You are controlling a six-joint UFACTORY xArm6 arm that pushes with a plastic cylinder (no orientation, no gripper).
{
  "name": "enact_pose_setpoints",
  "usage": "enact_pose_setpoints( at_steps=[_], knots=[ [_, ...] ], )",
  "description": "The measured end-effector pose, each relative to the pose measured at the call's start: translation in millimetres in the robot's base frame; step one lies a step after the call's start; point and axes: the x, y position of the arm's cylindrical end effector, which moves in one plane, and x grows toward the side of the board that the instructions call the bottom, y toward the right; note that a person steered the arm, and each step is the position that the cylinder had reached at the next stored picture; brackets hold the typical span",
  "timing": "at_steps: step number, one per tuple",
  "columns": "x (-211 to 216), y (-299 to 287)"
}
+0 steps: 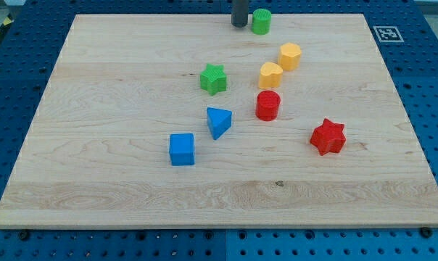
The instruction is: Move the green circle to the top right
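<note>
The green circle [261, 21], a short green cylinder, stands near the top edge of the wooden board [117, 87], a little right of the middle. My tip [240, 25] is at the end of the dark rod, just left of the green circle and touching or almost touching its left side. The rod's upper part runs out of the view's top.
A green star [214, 78] lies below the tip. Two yellow blocks [290, 55] [270, 75] and a red cylinder [267, 105] lie below the green circle. A red star [328, 136] is lower right. A blue triangle [219, 121] and a blue cube [182, 149] lie centre-left.
</note>
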Motion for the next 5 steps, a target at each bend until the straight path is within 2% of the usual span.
enact_pose_setpoints(
  at_steps=[2,4,5],
  knots=[
    [1.3,59.7],
    [26.8,120.0],
    [31.7,127.6]
  ],
)
